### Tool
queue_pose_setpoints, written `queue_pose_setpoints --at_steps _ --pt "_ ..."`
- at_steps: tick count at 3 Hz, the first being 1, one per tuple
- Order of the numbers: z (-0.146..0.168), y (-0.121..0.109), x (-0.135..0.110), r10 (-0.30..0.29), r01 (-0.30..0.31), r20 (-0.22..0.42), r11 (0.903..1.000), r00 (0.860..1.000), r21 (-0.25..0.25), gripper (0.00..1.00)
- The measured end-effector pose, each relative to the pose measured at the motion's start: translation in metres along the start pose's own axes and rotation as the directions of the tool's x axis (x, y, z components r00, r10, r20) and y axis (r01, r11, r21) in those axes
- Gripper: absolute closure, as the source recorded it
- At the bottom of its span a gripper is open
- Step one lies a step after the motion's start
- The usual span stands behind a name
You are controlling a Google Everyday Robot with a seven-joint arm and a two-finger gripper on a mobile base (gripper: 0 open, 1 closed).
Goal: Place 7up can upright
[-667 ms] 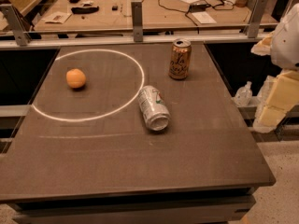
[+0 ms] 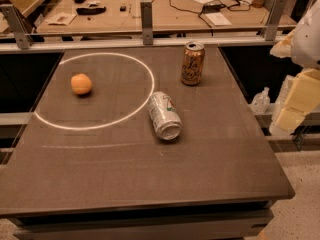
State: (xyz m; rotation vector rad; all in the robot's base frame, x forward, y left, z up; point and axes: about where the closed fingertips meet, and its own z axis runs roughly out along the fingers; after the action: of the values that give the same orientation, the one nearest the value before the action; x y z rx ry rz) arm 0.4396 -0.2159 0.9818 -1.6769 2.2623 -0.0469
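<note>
The 7up can (image 2: pixel 164 115) is silver-white with green lettering. It lies on its side near the middle of the dark table (image 2: pixel 150 174), its open-top end towards the front, just outside the right rim of a white painted circle (image 2: pixel 95 90). My gripper (image 2: pixel 296 104) shows as cream-coloured blocks at the right edge of the camera view. It hangs beyond the table's right side, well away from the can, and nothing is seen in it. The white arm (image 2: pixel 307 39) is above it.
An orange-gold can (image 2: pixel 192 63) stands upright behind the 7up can. An orange (image 2: pixel 81 83) lies inside the circle at the left. A metal rail (image 2: pixel 145 36) and a workbench with cables lie behind the table. A small clear bottle (image 2: pixel 260 100) stands off the right side.
</note>
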Motion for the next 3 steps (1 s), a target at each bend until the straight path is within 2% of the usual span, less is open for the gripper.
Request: queue_pose_setpoints --at_steps 1,2,3 --pt "0.005 -0.009 -0.002 0.119 -0.119 -0.006 0.9894 0.993 -0.083 0.00" --pt "0.015 -0.020 -0.002 0.295 -0.297 -0.036 0.9448 0.955 -0.139 0.00" --pt "0.017 -0.023 -0.002 0.450 -0.458 -0.087 0.8807 0.889 -0.121 0.00"
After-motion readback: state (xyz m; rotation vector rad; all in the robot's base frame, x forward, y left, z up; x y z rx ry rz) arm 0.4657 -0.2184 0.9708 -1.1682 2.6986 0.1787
